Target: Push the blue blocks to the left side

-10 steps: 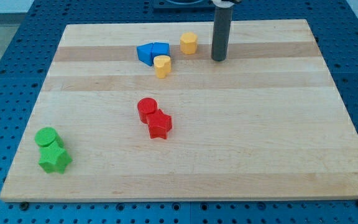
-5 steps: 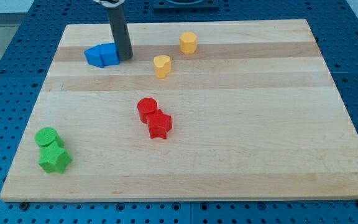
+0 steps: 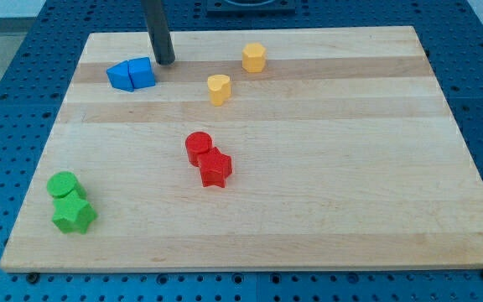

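Two blue blocks (image 3: 131, 74) lie pressed together near the top left of the wooden board (image 3: 325, 168); their exact shapes are hard to make out. My tip (image 3: 165, 61) stands just to the right of them and slightly higher in the view, a small gap away, not touching.
A yellow hexagonal block (image 3: 254, 58) sits near the top middle, a yellow block (image 3: 218, 88) below and left of it. A red cylinder (image 3: 197, 147) and red star (image 3: 215, 168) sit mid-board. A green cylinder (image 3: 62, 184) and green star (image 3: 74, 215) sit at the bottom left.
My tip swept from the top right leftward, pushing both blue blocks to the left past the yellow block. It has now drawn back off them.
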